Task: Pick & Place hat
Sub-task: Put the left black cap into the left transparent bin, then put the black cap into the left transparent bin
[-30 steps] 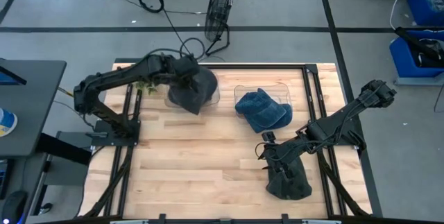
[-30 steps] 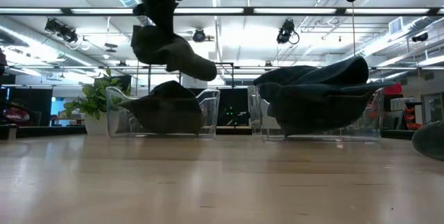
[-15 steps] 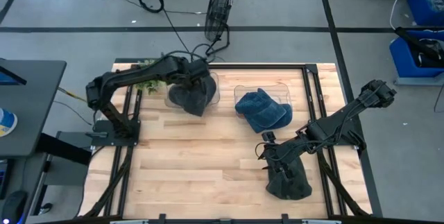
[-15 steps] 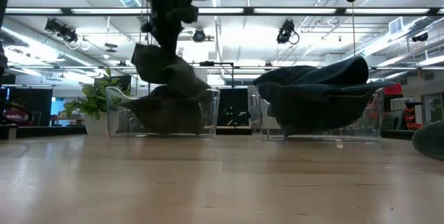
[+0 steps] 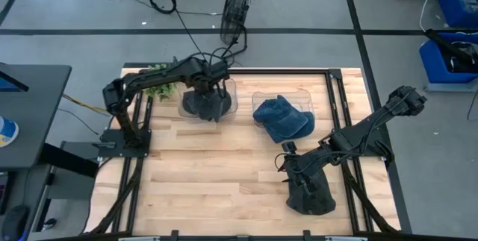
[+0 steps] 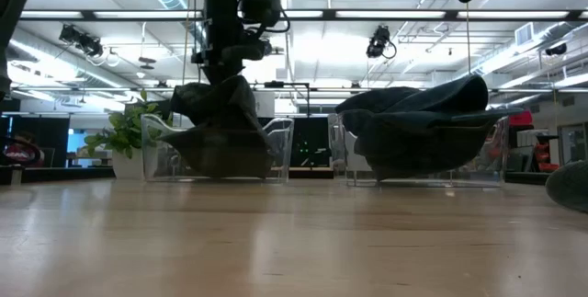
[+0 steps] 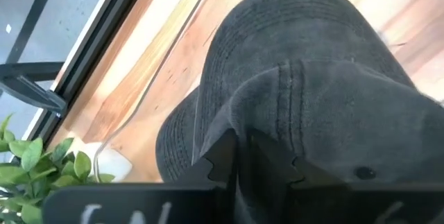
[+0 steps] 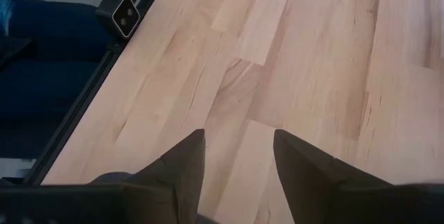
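A dark grey hat (image 5: 205, 105) (image 6: 216, 118) (image 7: 291, 78) hangs under my left gripper (image 5: 210, 84) (image 6: 225, 62) (image 7: 257, 161), which is starting to open over the left clear bin (image 5: 232, 104) (image 6: 281, 150). The hat's lower part is down inside that bin, on another dark hat there. Blue hats (image 5: 284, 119) (image 6: 423, 122) are heaped in the right clear bin (image 5: 258, 96) (image 6: 496, 164). My right gripper (image 8: 239, 154) (image 5: 297, 172) waits part open well above the near right of the table, beside a further dark hat (image 5: 310, 196). My left gripper pinches a raised fold of the hat's cloth (image 7: 260, 137) between its two fingers (image 7: 220, 156), coming from above and pointing down. The hat hangs slack below the fingers, with its lower part (image 6: 220, 154) resting in the left bin.
A potted plant (image 5: 157, 90) (image 6: 129, 131) stands by the table's far left corner, next to the left bin. A fan (image 5: 236, 10) stands on the floor beyond the far edge. Bare wooden tabletop (image 5: 209, 166) lies between the bins and the near edge.
My left gripper has moved down and a little toward the far right, over the left bin, and is starting to open. The grey hat, which hung clear above the bin, has sunk with it and now rests in the bin on the hat there. The right arm has kept still.
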You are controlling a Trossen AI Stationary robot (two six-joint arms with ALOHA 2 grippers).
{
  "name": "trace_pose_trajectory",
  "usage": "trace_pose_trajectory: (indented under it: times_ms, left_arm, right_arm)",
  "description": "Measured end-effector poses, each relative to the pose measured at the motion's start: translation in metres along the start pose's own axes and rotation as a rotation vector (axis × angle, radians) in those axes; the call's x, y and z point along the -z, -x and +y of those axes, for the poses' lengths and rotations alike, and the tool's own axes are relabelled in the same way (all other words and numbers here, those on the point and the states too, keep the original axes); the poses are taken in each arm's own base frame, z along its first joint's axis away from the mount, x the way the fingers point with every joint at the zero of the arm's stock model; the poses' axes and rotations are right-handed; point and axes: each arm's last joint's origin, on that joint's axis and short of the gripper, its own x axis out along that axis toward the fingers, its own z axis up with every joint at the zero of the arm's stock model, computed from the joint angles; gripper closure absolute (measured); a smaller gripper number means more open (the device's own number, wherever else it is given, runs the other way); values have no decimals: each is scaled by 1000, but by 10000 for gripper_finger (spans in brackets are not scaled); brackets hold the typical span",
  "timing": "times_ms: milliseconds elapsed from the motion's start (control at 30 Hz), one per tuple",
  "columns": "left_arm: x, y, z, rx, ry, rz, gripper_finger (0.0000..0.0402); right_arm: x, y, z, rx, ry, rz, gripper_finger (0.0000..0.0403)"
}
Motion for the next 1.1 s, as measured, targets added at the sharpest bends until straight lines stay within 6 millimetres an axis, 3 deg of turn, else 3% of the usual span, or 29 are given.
trace_pose_trajectory:
  times_ms: [367,533,800,1100]
  left_arm:
    - [0,0,0,-6,-32,-2,261]
    - [6,9,-5,-2,-50,-3,238]
    - [17,54,-6,50,9,-138,252]
    - [37,123,-15,184,26,-396,270]
  right_arm:
    - [0,0,0,0,0,-3,224]
    - [0,0,0,0,-1,-1,224]
    - [0,8,-1,3,-10,78,224]
    - [25,8,11,-95,-51,299,224]
